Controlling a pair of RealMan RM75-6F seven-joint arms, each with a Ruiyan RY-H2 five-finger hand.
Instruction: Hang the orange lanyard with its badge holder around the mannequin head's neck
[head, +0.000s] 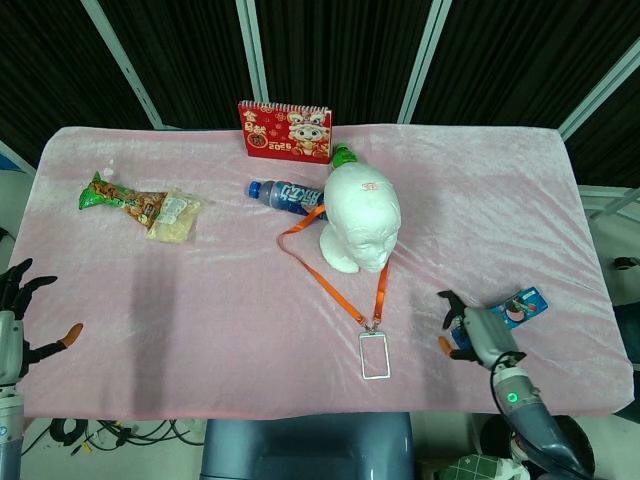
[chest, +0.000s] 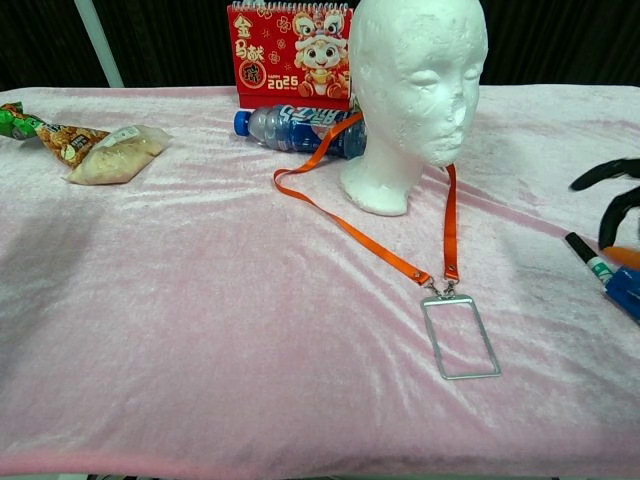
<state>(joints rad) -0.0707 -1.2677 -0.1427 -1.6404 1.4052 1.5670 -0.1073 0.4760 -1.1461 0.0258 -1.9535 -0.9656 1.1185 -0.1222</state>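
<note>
The lanyard (chest: 369, 232) already loops the head (chest: 418, 88) at frame centre, with the badge (chest: 460, 336) flat on the cloth below it. I judge the hanging done. My right hand (head: 472, 331), lower right, and left hand (head: 14, 310), far left, are both spread, holding nothing. Next I'd park them.

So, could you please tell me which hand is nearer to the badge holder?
Right. The right hand hovers just to the right of the badge holder, over the marker and blue snack box. The left hand is off the table's far left edge.
</note>
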